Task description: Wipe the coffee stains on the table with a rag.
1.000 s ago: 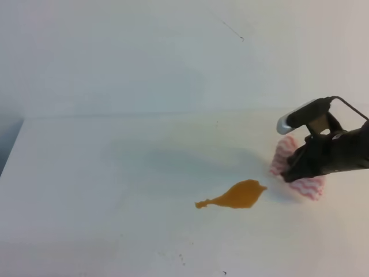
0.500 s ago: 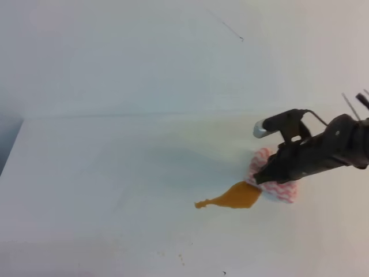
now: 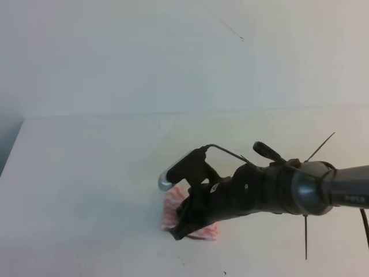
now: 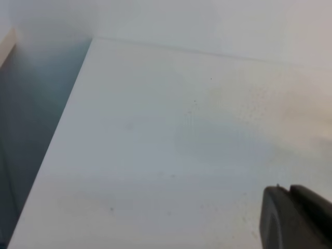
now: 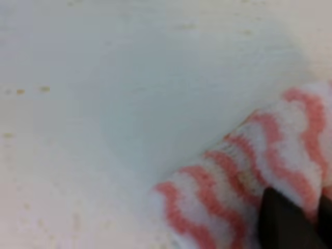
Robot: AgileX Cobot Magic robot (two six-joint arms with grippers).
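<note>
My right gripper (image 3: 180,226) reaches across to the left and is shut on the rag (image 3: 169,211), a pink-red and white wavy-striped cloth pressed onto the white table (image 3: 86,173). In the right wrist view the rag (image 5: 244,176) fills the lower right, with a dark fingertip (image 5: 282,220) on it. No coffee puddle shows; the spot where it lay is under the arm. Tiny orange-brown specks (image 5: 19,91) dot the table there. My left gripper (image 4: 290,218) shows only in the left wrist view, low right above bare table (image 4: 155,155), its dark fingers together and empty.
The table's left edge (image 3: 12,144) drops to a dark gap, also seen in the left wrist view (image 4: 57,140). A pale wall (image 3: 173,57) rises behind the far edge. Thin cables (image 3: 305,236) hang off the right arm.
My right gripper has dragged the rag leftward and toward the front, across the orange-brown puddle. The puddle, visible before, no longer shows.
</note>
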